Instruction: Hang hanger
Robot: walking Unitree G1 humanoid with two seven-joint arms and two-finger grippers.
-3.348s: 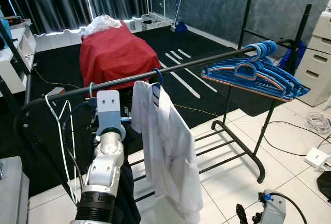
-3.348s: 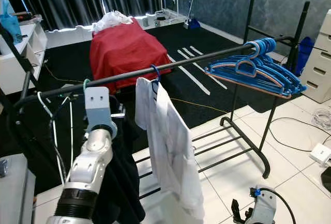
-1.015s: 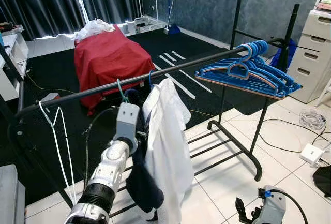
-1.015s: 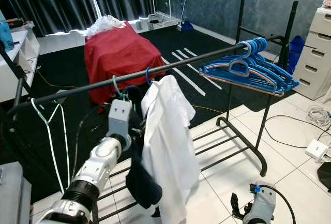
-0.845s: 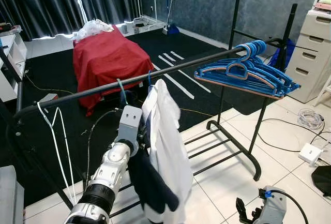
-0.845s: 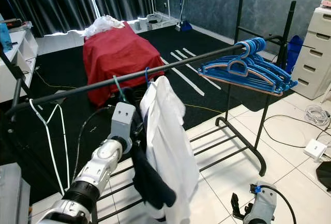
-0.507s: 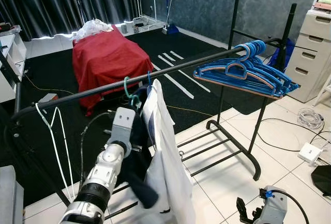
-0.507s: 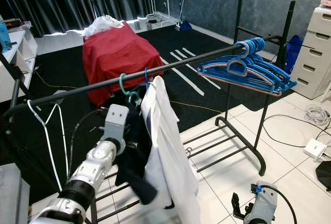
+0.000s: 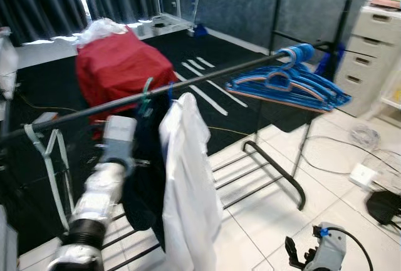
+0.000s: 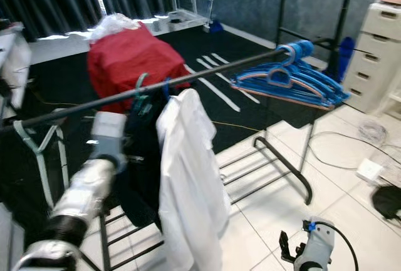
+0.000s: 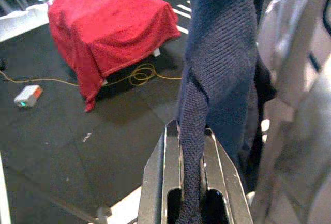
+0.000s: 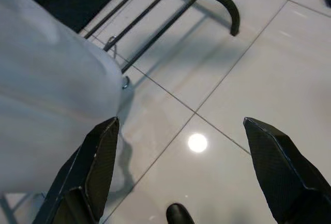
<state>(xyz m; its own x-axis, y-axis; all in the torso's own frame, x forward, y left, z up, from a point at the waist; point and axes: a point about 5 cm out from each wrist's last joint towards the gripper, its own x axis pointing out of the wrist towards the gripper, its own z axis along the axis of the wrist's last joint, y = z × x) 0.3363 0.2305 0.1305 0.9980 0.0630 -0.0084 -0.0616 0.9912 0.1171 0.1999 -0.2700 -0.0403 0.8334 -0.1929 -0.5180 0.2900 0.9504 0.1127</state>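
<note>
**Dark garment up at the rail, left tool clamped on its cloth**

Dark curtains and a black floor mat back a long black clothes rail (image 9: 207,78) — a red-covered block (image 9: 119,64) stands behind it, and a bunch of blue hangers (image 9: 291,83) crowds the rail's far end. Near the middle hangs a white shirt (image 9: 188,177). Just beside it, on the robot's left, a dark navy garment (image 9: 147,158) hangs from a teal hanger (image 9: 145,96) whose hook sits at the rail; whether it is fully over the bar is blurred.

The left tool (image 11: 192,151) is narrow, pinching a fold of the navy cloth between its fingers. The right tool (image 12: 181,169) hangs low over the white tiles, fingers spread wide, idle.

By my reading the hanging is nearly done: what is left is to let go of the cloth and draw the arm clear.

Compared with half a second ago, the teal hook, then already at the bar, is still there, and the garment hangs straighter. The whole view has also swung, so the camera moved.
</note>
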